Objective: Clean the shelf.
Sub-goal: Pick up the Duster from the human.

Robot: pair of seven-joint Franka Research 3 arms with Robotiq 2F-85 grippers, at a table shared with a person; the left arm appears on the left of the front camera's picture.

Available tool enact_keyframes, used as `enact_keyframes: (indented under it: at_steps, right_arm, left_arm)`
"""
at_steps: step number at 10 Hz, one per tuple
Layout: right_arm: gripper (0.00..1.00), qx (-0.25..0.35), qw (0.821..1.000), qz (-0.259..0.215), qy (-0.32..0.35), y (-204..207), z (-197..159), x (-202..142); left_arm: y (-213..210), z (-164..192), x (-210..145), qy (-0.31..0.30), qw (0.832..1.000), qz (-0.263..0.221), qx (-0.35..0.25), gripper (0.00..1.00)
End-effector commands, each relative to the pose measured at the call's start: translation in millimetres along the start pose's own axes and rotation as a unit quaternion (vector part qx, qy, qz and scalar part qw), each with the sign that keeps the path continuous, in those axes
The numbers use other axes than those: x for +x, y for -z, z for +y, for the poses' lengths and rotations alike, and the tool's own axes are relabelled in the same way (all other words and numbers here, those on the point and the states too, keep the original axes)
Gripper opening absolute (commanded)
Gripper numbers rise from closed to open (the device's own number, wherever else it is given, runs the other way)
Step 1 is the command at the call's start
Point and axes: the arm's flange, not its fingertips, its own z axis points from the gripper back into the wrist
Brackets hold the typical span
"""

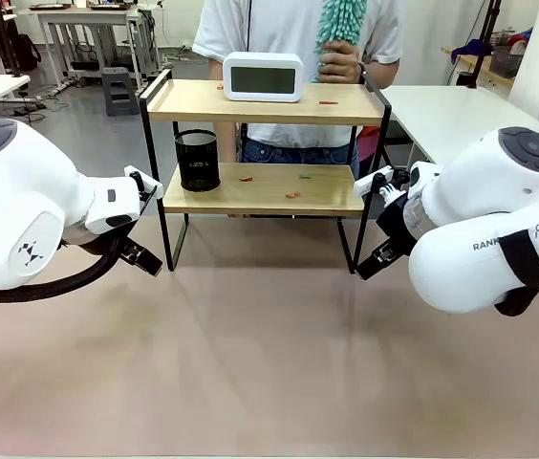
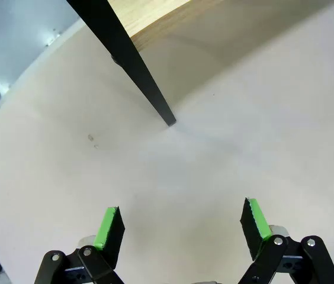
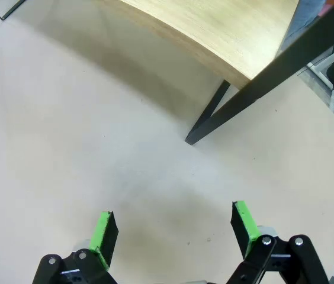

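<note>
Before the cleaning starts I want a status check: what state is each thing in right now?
shelf: upright, scraps on both boards.
clock: upright on the top board.
mesh cup: upright on the lower board.
duster: held up in the person's hand.
left gripper: open, empty.
right gripper: open, empty.

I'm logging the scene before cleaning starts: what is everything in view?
shelf: one, light wood in a black frame, on the table
clock: one, white, top board, middle
mesh cup: one, black, lower board, left end
scraps: several, red and green, both boards
duster: one, teal, behind the shelf
table: one, beige, under the shelf
person's hand: one, holding the duster
left gripper: one, black, green pads, open, by a shelf leg
right gripper: one, same colours, open, by a shelf leg
</note>
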Motion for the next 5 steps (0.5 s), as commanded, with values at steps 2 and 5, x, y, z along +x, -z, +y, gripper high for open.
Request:
enact_keyframes:
  at_steps: [2,5]
  right_arm:
    - [1.00,0.000,1.000,0.000,0.000,0,0,0]
    - [1.00,0.016,1.000,0.023,0.011,-43,1,3]
  left_arm:
    - [0,0,0,0.000,1.000,0.000,0.000,1.00]
    - [-36,-6,7,0.043,0.994,0.047,-0.089,1.00]
